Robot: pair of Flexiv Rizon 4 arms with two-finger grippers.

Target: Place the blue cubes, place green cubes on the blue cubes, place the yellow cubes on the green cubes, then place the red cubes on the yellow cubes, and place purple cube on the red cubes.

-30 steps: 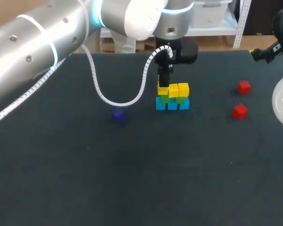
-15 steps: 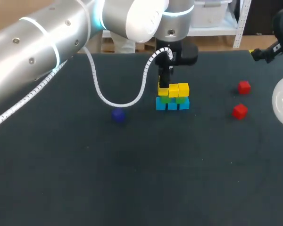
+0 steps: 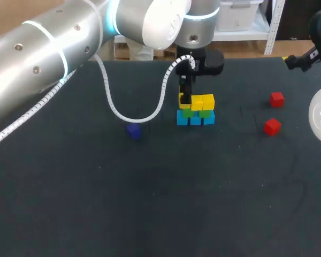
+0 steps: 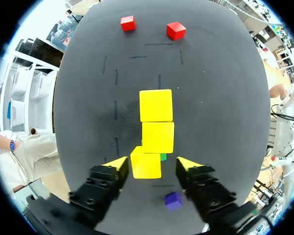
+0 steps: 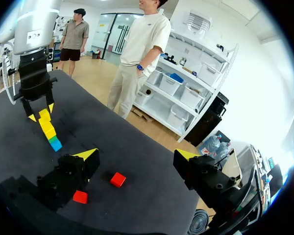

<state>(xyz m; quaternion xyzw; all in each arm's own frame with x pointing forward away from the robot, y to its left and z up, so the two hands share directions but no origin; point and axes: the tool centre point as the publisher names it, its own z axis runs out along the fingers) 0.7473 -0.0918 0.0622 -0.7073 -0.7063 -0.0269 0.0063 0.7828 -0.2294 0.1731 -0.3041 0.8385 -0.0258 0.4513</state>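
Closest to me there's a big bare stretch of the dark surface [image 3: 150, 203], loads of room to swing through on the near half. Going further in, the purple cube [image 3: 134, 130] sits on its own to the left of the build, well apart from it, and the left arm's white coiled cable [image 3: 129, 115] droops in a loop just past it. Then the build itself: blue cubes [image 3: 195, 119] in a row of three flat on the surface, green cubes [image 3: 205, 113] showing as a thin layer on top of them, and yellow cubes [image 3: 202, 101] in a row of three on the green. My left pincer [image 4: 152, 166] hangs right at the left end of that row, fingers apart, one on each side of the end yellow cube, with a gap showing on at least one side, so it isn't clamped on anything. Off to the right, both red cubes [image 3: 272, 126] lie loose on the surface, well apart from the build and closer to the right edge, one behind the other. The far edge of the surface runs not far behind the stack. My right pincer [image 5: 136, 156] is up over the far right corner, fingers wide apart, nothing in it.
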